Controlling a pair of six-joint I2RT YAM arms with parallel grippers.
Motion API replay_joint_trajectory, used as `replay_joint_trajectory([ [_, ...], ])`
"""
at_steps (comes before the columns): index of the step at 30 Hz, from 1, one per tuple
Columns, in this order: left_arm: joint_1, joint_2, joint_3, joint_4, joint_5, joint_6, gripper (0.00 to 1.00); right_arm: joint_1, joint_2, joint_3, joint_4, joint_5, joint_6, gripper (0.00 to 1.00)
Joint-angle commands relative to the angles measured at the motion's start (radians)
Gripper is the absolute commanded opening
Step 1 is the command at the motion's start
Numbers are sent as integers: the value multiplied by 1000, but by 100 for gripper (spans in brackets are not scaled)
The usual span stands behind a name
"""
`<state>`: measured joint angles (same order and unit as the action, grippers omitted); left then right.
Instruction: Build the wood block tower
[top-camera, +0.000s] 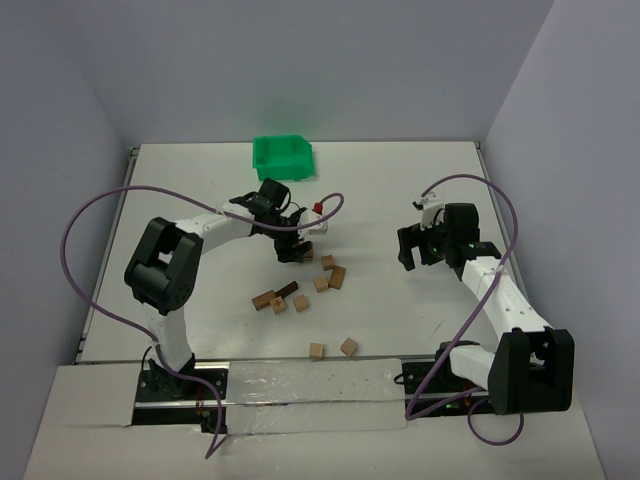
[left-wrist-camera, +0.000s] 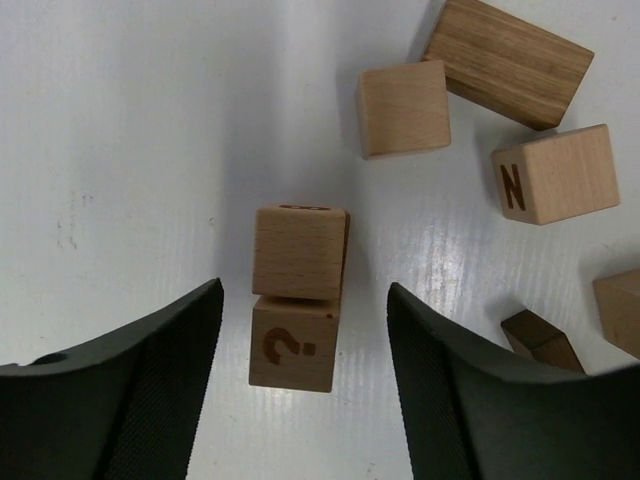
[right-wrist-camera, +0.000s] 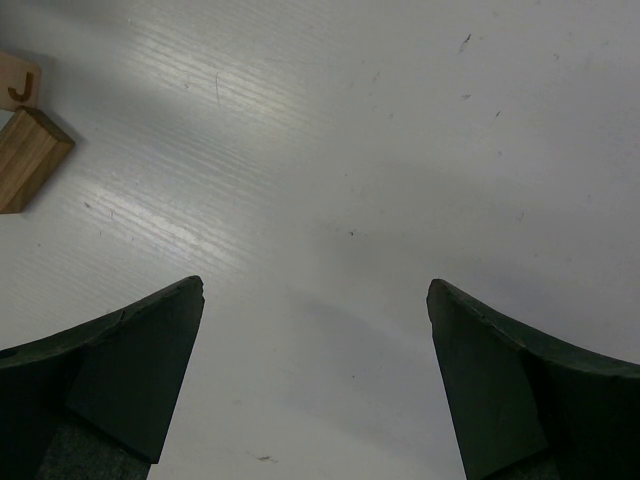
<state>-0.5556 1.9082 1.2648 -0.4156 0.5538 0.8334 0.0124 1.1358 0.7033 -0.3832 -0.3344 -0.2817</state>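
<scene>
A lettered block (right-wrist-camera: 18, 82) runs past the edge.

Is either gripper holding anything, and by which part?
Nothing is held: the left gripper stands open around two blocks, touching neither; the right gripper is open.

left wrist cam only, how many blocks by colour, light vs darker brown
light tan blocks: 5, one cut off by the frame edge
darker brown blocks: 2
total: 7
</scene>
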Motion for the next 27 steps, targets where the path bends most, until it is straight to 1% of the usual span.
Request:
replay_joint_trajectory([
  [1,-5,-72,61,-38,47,7,74,-5,9,48,0,-12,-4,100],
  [7,2,-185,103,-86,61,-35,75,-5,-3,47,-5,-33,-13,100],
  [11,19,-317,71,-66,57,-134,78,-6,-30,42,-10,-51,-22,100],
  [12,28,-348,47,-57,55,-162,83,-5,-43,40,-12,-60,-27,100],
  [14,46,-403,10,-39,56,-216,89,-5,-56,36,-14,-68,-31,100],
  [15,57,-430,-8,-27,64,-255,93,-2,-64,36,-15,-71,-34,100],
  [17,91,-495,-51,4,85,-369,99,14,-68,37,-18,-75,-39,100],
  [20,149,-575,-110,44,100,-506,99,89,-72,42,-13,-53,-41,100],
  [24,231,-676,-182,74,149,-599,99,237,-72,50,10,-27,-62,98],
  [26,266,-715,-203,63,178,-616,99,291,-52,68,9,-63,-95,94],
  [27,278,-727,-208,46,189,-610,99,312,-38,79,6,-93,-118,90],
])
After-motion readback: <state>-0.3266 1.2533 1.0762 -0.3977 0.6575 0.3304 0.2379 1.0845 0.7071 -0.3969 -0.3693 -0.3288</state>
